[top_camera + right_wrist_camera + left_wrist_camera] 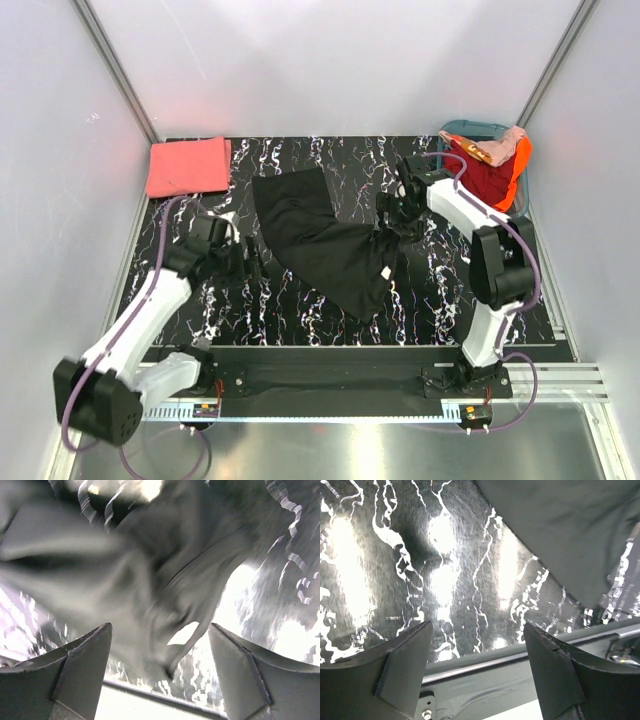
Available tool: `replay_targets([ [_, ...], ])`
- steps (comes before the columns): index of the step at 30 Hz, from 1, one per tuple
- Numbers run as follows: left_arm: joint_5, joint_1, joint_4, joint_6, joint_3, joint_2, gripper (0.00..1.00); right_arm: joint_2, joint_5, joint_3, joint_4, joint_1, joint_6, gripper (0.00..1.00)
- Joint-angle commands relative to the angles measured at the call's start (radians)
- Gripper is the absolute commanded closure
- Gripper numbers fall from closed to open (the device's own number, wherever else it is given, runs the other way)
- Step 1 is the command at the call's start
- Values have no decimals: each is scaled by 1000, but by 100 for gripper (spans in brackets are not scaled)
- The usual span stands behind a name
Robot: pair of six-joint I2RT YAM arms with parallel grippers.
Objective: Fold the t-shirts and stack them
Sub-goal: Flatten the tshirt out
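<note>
The large black t-shirt [325,235] lies spread and rumpled across the middle of the marbled table. The coral-pink t-shirt [187,166] lies folded at the far left corner. My left gripper [247,262] is open and empty, low over the table just left of the black shirt; the left wrist view shows its open gripper [477,645] with the shirt's edge [570,530] at the upper right. My right gripper [392,215] is open at the shirt's right edge; in the right wrist view the open gripper [160,650] hovers over blurred black cloth [125,570] and holds nothing.
A teal basket [470,128] at the far right corner holds red, orange and pale cloth [495,165]. White walls enclose the table on three sides. A metal rail [330,375] runs along the near edge by the arm bases.
</note>
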Motion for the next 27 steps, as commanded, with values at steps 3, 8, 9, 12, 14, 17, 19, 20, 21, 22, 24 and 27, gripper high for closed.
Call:
replay_targets([
  [3,-36,-9,117,53,134,199,21,-198,-30,-112,-55,172,-74,23],
  [8,75,-9,172,55,204,343,25,-266,-79,-284,89,249,4,59],
  [9,81,-9,180,49,206,349,25,-264,-64,-302,100,249,14,58],
  [12,113,-9,200,41,198,359,25,-228,-29,-298,141,249,-6,46],
  [14,124,-11,197,41,194,365,26,-191,-32,-273,118,248,-12,44],
  [17,135,-20,192,49,181,371,27,-146,-44,-250,74,248,12,42],
  [19,130,-31,204,49,158,363,28,-183,-58,-296,83,249,26,39],
  [20,136,-32,212,46,148,363,28,-201,-56,-316,88,249,40,37],
  [21,151,-35,221,41,129,363,28,-244,-56,-356,91,251,47,36],
  [22,158,-38,230,38,123,366,28,-266,-58,-374,89,249,53,34],
  [24,168,-47,241,34,121,373,28,-328,-52,-428,74,248,83,31],
  [27,181,-54,250,26,118,369,28,-398,-87,-511,80,249,132,29],
])
